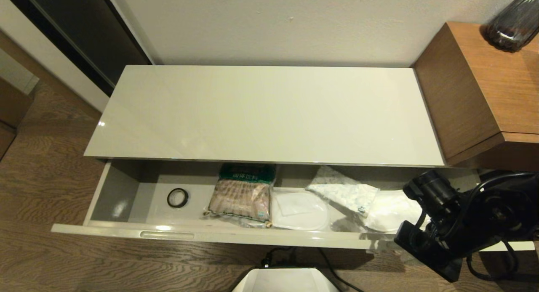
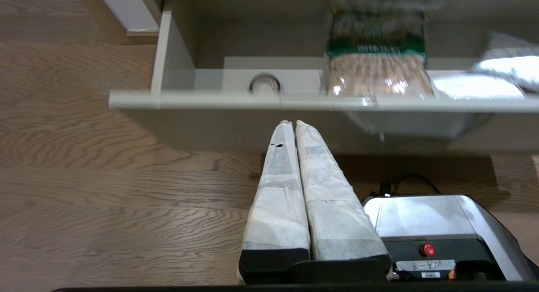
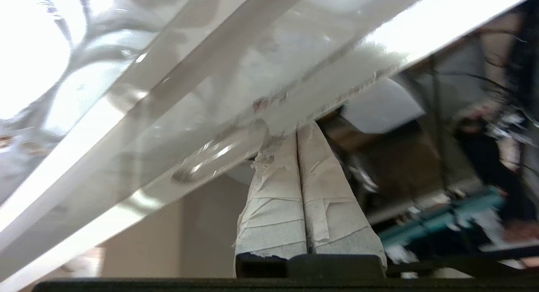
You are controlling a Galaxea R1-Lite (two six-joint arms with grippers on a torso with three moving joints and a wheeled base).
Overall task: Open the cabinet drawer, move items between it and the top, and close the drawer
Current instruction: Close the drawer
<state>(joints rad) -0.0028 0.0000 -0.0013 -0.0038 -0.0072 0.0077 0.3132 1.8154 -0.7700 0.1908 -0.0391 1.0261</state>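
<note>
The cabinet drawer (image 1: 126, 199) stood pulled out below the top (image 1: 261, 115), its long axis running along the cabinet's width and its flat front (image 1: 210, 235) facing the robot. Inside, near the drawer's right end, lay the white tissue pack (image 1: 347, 191), its long axis slanting from the back wall toward the front right. The slippers in clear plastic (image 1: 300, 210) lay flat beside it, near the middle and close to the front wall, with a second white bundle (image 1: 393, 214) further right. A brown packet with a green band (image 1: 242, 195) and a black tape roll (image 1: 177, 197) occupied the middle and left parts.

The tissue pack looked light and soft, likely to squash, so a pinch across its narrow width seemed best. The slippers' wrap looked slick and thin; taking a raised edge or fold would probably hold better than the flat face.

The right pincer (image 3: 297, 134) was closed with nothing between its taped fingers (image 3: 273, 208), tips against the drawer front's lower edge by the right handle recess (image 3: 219, 155). The left pincer (image 2: 293, 123) hung low before the drawer front, likewise closed and empty.
</note>
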